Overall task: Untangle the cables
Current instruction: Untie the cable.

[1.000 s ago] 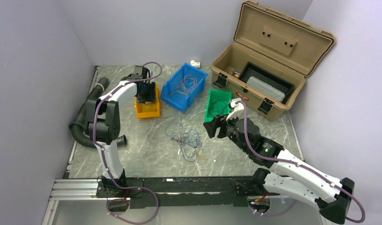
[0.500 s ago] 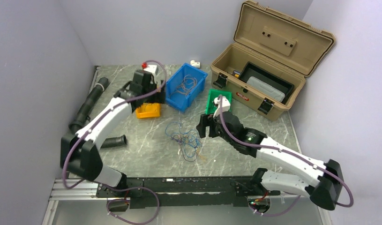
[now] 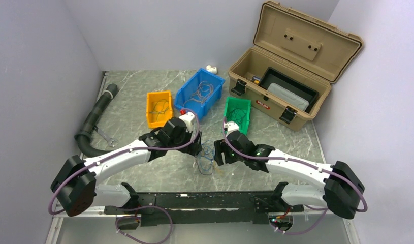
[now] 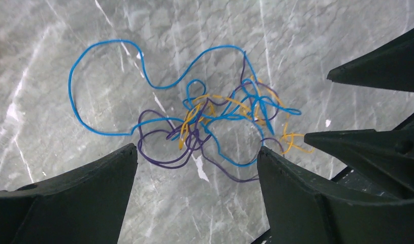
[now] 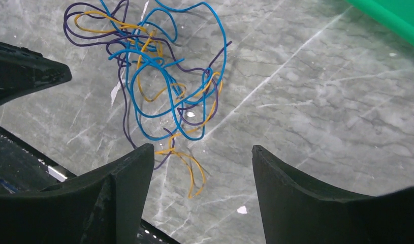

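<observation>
Lying just beyond left gripper (image 4: 197, 150): cables (image 4: 211, 109)

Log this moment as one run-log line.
cables: blue, orange, purple, tangled on table | left jaws: open, left of tangle | right jaws: open, right of tangle | held: nothing

Grey marbled table (image 3: 133, 84) with a loose tangle of blue, yellow and purple cables (image 3: 207, 155) near its front middle. Behind them sit an orange bin (image 3: 159, 108), blue bin (image 3: 199, 94) and green bin (image 3: 237, 113). An open tan toolbox (image 3: 306, 43) stands far right, and a black hose (image 3: 95, 117) and wrench (image 3: 107, 137) lie left.
</observation>
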Robot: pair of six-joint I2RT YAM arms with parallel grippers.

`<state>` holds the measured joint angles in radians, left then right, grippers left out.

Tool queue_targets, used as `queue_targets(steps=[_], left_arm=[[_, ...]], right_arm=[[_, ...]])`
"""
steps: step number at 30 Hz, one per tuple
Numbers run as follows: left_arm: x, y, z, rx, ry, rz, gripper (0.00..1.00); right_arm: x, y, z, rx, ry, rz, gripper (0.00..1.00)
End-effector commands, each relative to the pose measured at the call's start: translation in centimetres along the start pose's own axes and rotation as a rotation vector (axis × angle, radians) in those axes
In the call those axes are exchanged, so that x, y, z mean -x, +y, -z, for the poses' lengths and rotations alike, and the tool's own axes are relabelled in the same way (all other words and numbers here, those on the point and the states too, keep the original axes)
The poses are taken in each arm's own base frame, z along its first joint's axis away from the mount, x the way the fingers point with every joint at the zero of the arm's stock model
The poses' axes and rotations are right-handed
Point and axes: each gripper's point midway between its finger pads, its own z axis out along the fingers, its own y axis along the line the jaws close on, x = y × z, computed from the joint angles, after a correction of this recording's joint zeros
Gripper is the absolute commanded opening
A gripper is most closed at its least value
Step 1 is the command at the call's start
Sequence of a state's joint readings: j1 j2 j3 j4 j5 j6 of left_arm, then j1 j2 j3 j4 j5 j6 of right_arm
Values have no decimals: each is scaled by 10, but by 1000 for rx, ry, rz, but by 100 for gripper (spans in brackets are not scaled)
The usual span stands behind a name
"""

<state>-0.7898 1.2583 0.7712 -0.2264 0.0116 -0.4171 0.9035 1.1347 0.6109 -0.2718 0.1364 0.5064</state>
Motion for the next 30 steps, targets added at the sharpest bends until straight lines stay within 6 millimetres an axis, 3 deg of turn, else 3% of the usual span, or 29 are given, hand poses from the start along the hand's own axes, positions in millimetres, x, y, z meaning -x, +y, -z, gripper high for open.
queue_targets(steps=[1,7,9,13,14,18,21,23,26,27,30], left_arm=[[5,-9,4,-65,-51,-9,88],[-10,-3,4,-55,-24,-23,83],[-11,-5,2,-76,-22,-14,76],[-18,-7,-4,-98,5,-2,69],[-18,-7,-5,-98,5,-1,68],[-9,-18,-3,-193,-33,16,67],[-5,-33,-2,-294,-57,7,61],[-6,-34,-5,-307,-52,-9,47],[-11,-35,-12,-320,-21,-31,7],[-14,-35,-14,-323,-8,-35,1],[-18,-32,-17,-307,8,-26,0]], right_arm=[[11,14,-15,73,-53,13,71],[20,19,-35,78,-79,76,54],[24,18,-40,61,-78,89,40],[33,17,-38,33,-85,95,0],[36,17,-34,30,-94,93,0],[60,17,-2,21,-170,84,0],[89,23,32,41,-260,79,0],[110,28,58,63,-325,78,0],[143,35,104,92,-436,64,0],[154,37,118,96,-471,55,0],[180,37,160,94,-550,33,0]])
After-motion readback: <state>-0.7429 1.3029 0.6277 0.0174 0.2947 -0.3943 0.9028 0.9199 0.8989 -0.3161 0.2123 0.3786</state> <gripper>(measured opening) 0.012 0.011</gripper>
